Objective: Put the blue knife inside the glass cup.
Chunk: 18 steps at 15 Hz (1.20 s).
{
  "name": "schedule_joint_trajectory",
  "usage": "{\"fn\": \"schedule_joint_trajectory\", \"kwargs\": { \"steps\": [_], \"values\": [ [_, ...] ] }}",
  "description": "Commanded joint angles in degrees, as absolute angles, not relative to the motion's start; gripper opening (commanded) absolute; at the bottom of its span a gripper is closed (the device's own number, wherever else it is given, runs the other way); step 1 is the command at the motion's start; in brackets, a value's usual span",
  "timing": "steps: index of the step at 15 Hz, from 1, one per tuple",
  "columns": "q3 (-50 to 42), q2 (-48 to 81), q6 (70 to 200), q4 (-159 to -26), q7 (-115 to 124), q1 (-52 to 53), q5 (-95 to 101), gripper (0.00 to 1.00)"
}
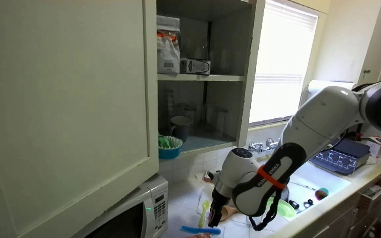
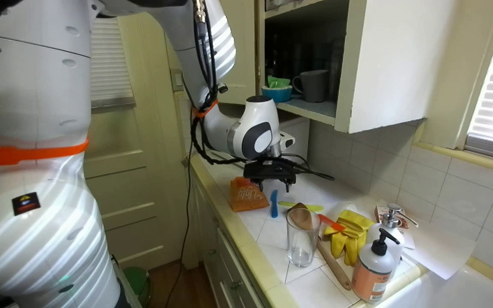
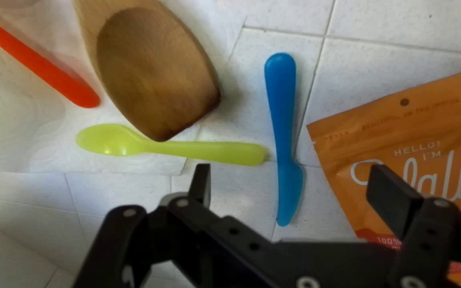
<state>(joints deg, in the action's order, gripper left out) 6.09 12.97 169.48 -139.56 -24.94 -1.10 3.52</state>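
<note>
Kitchen: microwave sitting below cupboard, mug standing on shelf, faucet jutting near sink, wooden spoon lying on tiled surface.

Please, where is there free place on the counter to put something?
Bare tile lies between the orange pouch and glass cup, and between the green spoon and microwave. It is crowded around the yellow gloves, wooden spoon and soap bottles.

Arm bent, gripper aimed downward, apparently near vertical, fingers spread wide
</note>
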Motion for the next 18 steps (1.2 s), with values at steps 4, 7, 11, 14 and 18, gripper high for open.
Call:
{"fn": "schedule_joint_trajectory", "kwargs": {
  "steps": [4,7,11,14,18],
  "values": [
    [10.2,21.4,166.4,-131.5,-28.1,-5.5,3.4,0.88],
    [11.8,23.4,164.1,-130.2,-29.2,-7.1,2.9,0.78],
    [12.3,25.2,157.8,-128.3,-29.6,-6.5,3.6,0.55],
    [10.4,25.7,155.5,-127.5,-28.2,-5.1,4.8,0.47],
    [9.3,25.4,155.4,-127.5,-27.9,-5.0,5.2,0.48]
  ]
}}
